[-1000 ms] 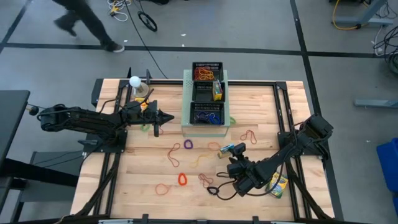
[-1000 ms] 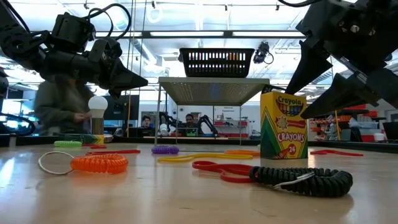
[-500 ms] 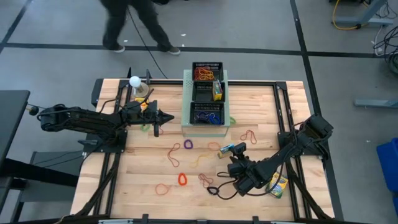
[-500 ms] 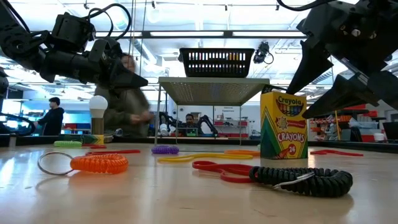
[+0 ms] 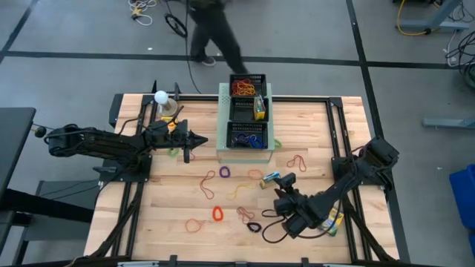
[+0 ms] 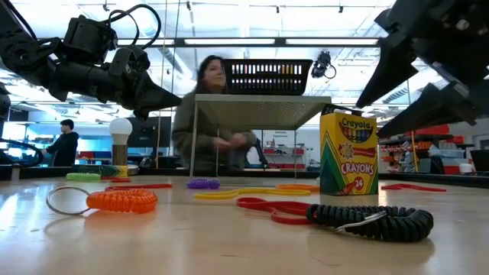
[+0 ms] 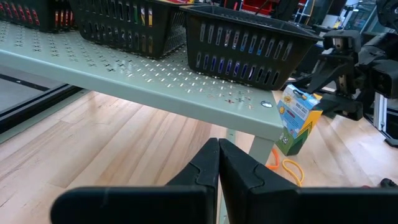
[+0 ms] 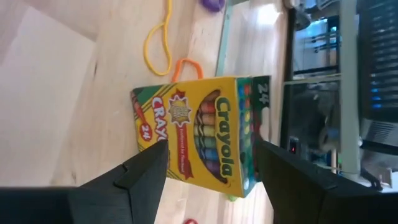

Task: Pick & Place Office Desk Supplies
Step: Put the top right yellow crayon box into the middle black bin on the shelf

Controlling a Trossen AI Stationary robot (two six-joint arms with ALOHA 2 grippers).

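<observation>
My right pincer (image 5: 276,194): fingers spread wide, low over the surface, holding nothing; in my right wrist view one finger (image 8: 140,174) shows on each side of the crayon box (image 8: 202,134).
Crayon box: stands upright on the surface (image 5: 171,196), near its middle, just ahead of my right pincer; I cannot tell whether my fingers touch it.
Second crayon box (image 5: 331,220): lies near the surface's right edge, partly under my right arm.
My left pincer (image 5: 200,141): pressed together and empty, held above the surface just left of the pale-green box (image 5: 222,100).
Left wrist view: my closed pincer (image 7: 218,163) points under the edge of the pale-green box, with the crayon box beyond it.
Mesh trays: the far tray (image 5: 247,78) and the near tray (image 5: 246,127) sit in a row on top of the pale-green box, at the middle of the surface's far side.
Tray contents: red and orange loops in the far tray, blue ones in the near tray, and a yellow box (image 5: 259,108) between them.
Loose loops: an orange coil (image 6: 121,200), a purple one (image 6: 202,184), yellow and red bands, all spread over the middle of the surface.
Black coil (image 6: 370,221): at the near edge of the surface in the low view, touching a red band (image 6: 269,206).
White ball (image 5: 160,96): on its stand at the far left corner, well apart from the loops.
Person (image 6: 211,118): standing beyond the far side of the surface, blurred.
</observation>
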